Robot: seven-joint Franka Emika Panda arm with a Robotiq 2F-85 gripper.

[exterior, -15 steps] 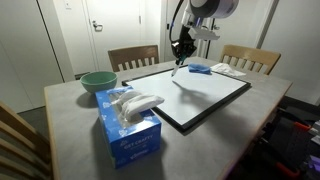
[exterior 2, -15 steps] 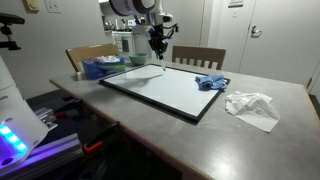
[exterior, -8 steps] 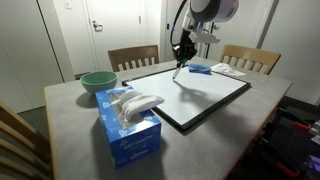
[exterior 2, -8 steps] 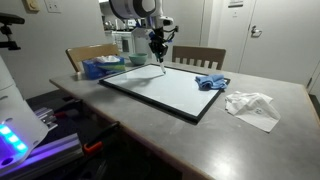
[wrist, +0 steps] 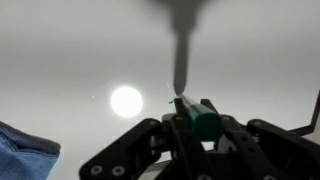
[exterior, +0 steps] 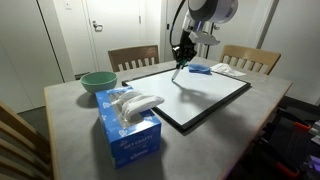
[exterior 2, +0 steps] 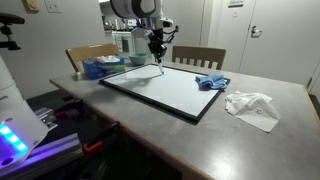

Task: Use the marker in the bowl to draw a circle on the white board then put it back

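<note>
The black Robotiq gripper (exterior: 181, 59) is shown clamped on the slim white and green marker (exterior: 178, 70), which is pointed down over the large flat black-framed white board (exterior: 205, 95). Whether the tip touches cannot be told. The round teal-green bowl (exterior: 97, 80) is set well apart, near the blue tissue box (exterior: 130, 135).

Open white board (exterior: 203, 98); tissue box (exterior: 128, 127) well aside.

tissue box (exterior: 128, 125) at table (exterior: 70, 108) edge | blue cloth (exterior 2: 211, 82) near crumpled paper (exterior 2: 252, 106)
</note>
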